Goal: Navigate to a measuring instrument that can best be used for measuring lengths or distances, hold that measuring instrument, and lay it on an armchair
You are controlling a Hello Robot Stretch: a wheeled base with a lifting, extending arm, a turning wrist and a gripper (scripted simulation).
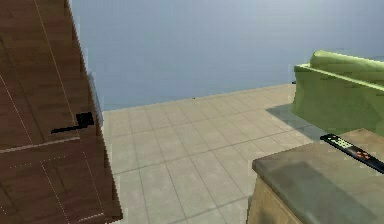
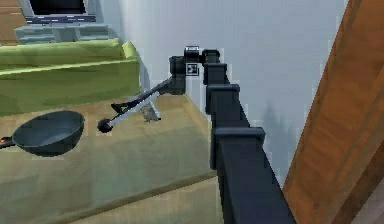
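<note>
On the tan tabletop (image 2: 120, 170) a small grey thing (image 2: 152, 113) shows right beside the gripper's dark body; its shape is too small to name. The arm (image 2: 235, 140) rises from the bottom edge, and the gripper (image 2: 112, 122) slants down to the left over the table. I cannot tell whether it holds anything. A green armchair (image 2: 60, 75) stands just beyond the table, and it shows again as the green armchair (image 1: 345, 90) at the forward view's right.
A dark pan (image 2: 48, 132) sits on the table at the left. A slim dark object (image 1: 352, 150) lies on the table corner (image 1: 310, 185). A wooden door (image 1: 45, 120) with a black handle stands close on the left; wooden door (image 2: 345, 120) at right. Tiled floor (image 1: 190, 140) lies ahead.
</note>
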